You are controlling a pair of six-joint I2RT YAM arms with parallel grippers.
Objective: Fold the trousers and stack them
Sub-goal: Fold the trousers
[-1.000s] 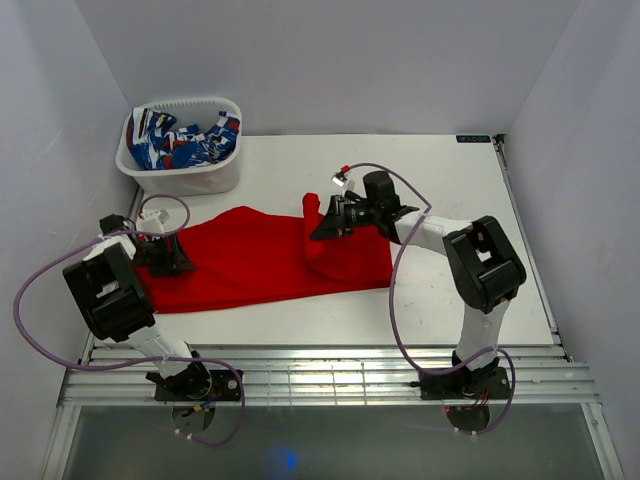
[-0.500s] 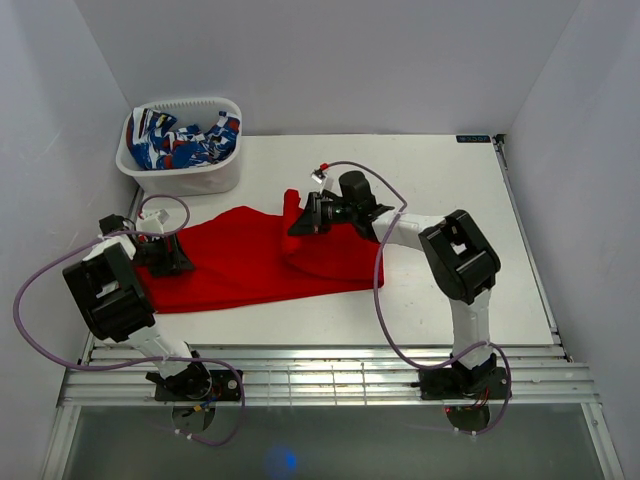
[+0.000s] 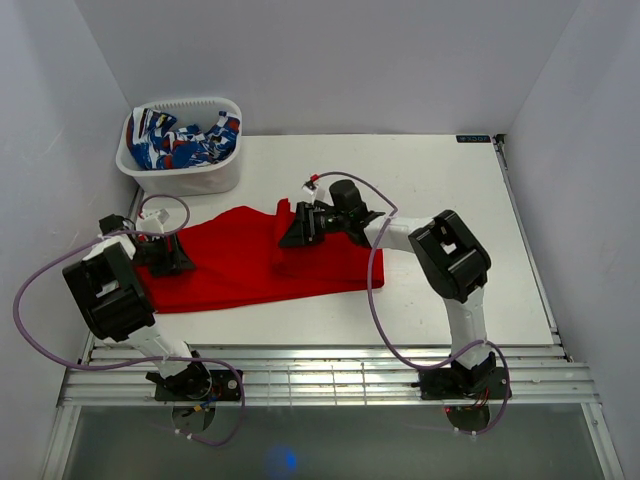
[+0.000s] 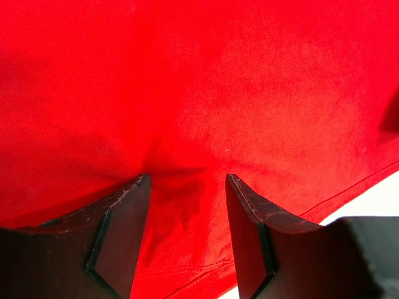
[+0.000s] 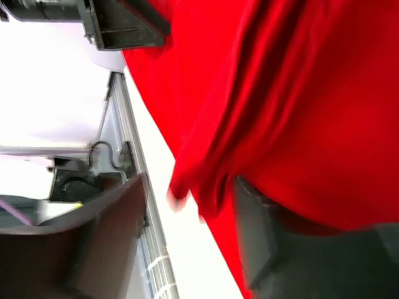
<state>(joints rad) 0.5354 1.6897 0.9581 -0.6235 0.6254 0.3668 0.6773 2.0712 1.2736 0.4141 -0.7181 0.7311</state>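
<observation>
The red trousers (image 3: 240,265) lie flat across the left and middle of the table, their right end folded back toward the middle. My right gripper (image 3: 293,228) hovers over the upper edge of that fold. In the right wrist view the right gripper (image 5: 187,187) is open, and a loose hem of the trousers (image 5: 206,180) hangs blurred between its fingers (image 5: 262,243). My left gripper (image 3: 165,252) rests on the left end of the cloth. In the left wrist view the left gripper (image 4: 187,177) is open, with the trousers (image 4: 206,93) lying flat under and between its fingertips.
A white basket (image 3: 185,175) with blue-white-red patterned cloth (image 3: 180,140) stands at the back left corner. Grey walls close in on the table on three sides. A slatted metal rail (image 3: 320,375) runs along the near edge by the arm bases.
My right gripper has carried the folded end of the trousers leftward across the table and has opened its jaws. The left gripper has stayed where it was.
</observation>
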